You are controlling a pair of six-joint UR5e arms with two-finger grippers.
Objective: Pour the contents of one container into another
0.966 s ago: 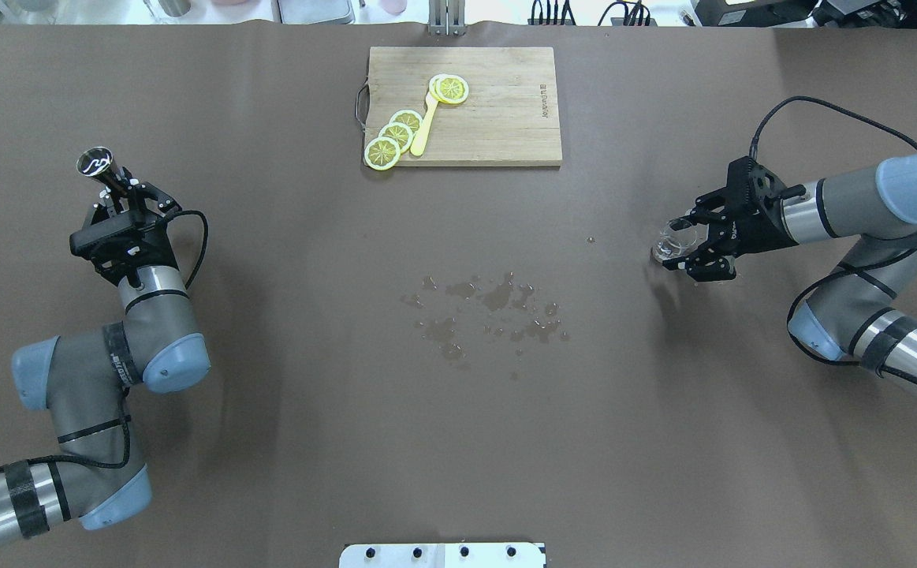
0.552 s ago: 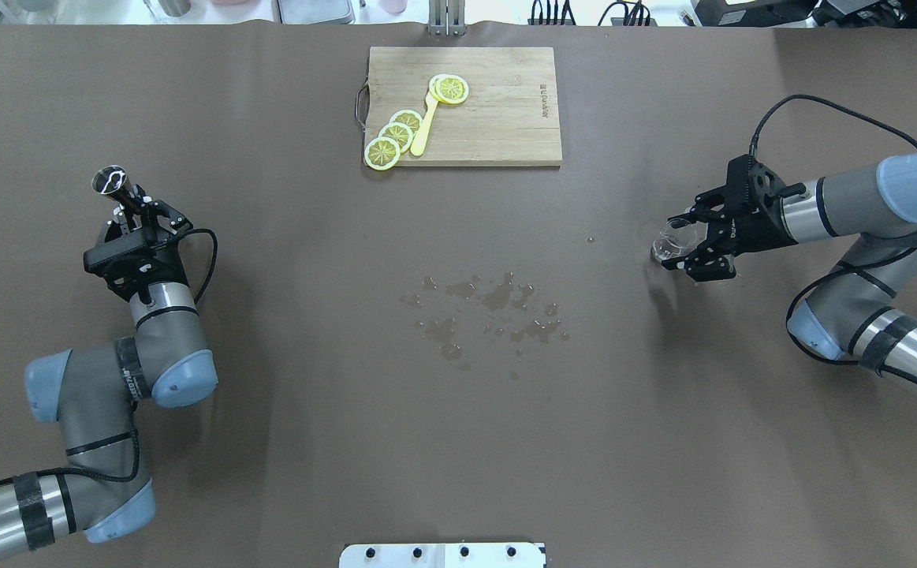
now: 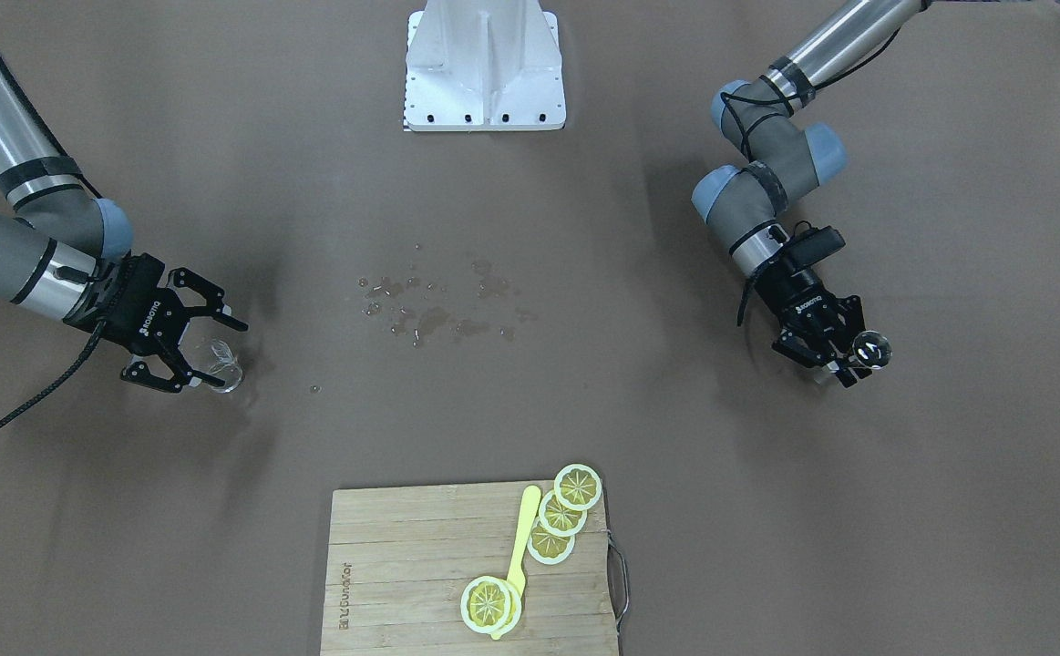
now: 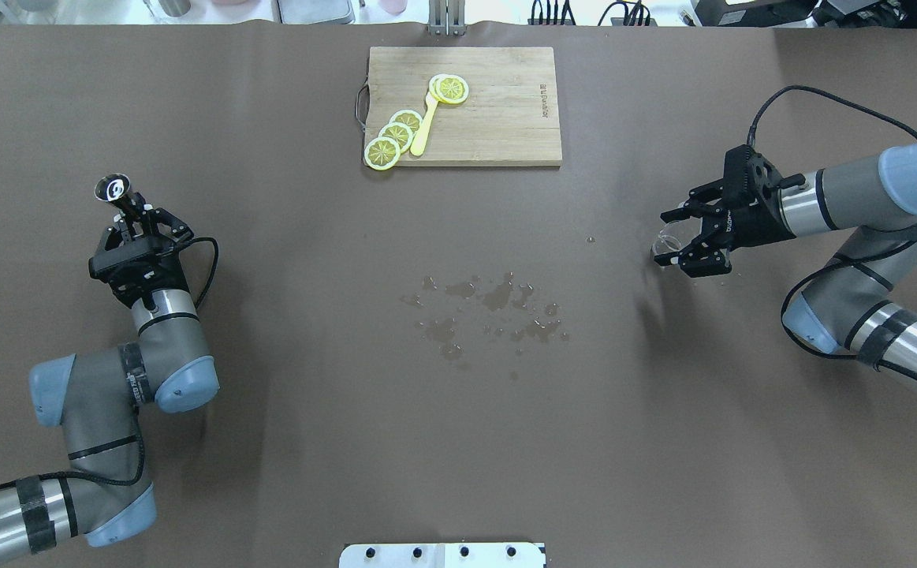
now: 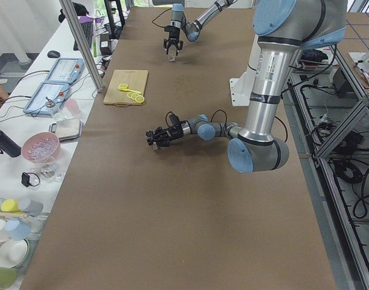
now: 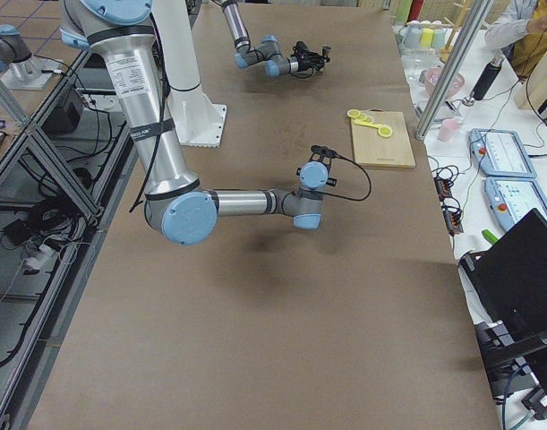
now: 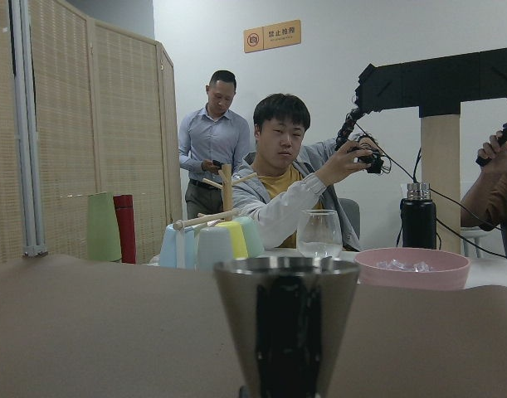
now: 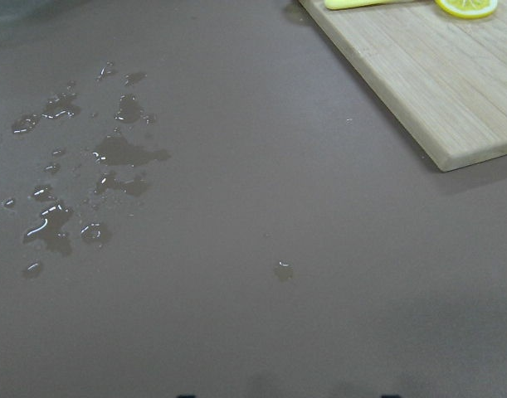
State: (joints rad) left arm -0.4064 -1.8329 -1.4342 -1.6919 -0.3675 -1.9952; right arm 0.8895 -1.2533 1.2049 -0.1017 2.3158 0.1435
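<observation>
A steel jigger (image 4: 113, 189) stands upright at the table's left side, with my left gripper (image 4: 136, 223) shut on its stem; the left wrist view shows the jigger's cone (image 7: 286, 323) filling the lower middle. On the right side a small clear glass (image 4: 665, 241) sits on the table. My right gripper (image 4: 672, 239) is open, one finger on either side of the glass near the tips. From the front, the glass (image 3: 222, 370) shows just past the right gripper (image 3: 209, 355), and the jigger (image 3: 872, 349) pokes out of the left gripper (image 3: 835, 357). The right wrist view shows neither glass nor fingers.
Spilled liquid (image 4: 490, 308) is spattered over the middle of the brown table. A wooden cutting board (image 4: 505, 118) at the far middle carries lemon slices (image 4: 383, 152) and a yellow spoon (image 4: 424, 130). The robot's white base plate (image 4: 442, 554) lies at the near edge.
My left arm has carried the jigger nearer and slightly right. My right gripper has shifted a little and turned, so the glass now sits closer to its fingertips.
</observation>
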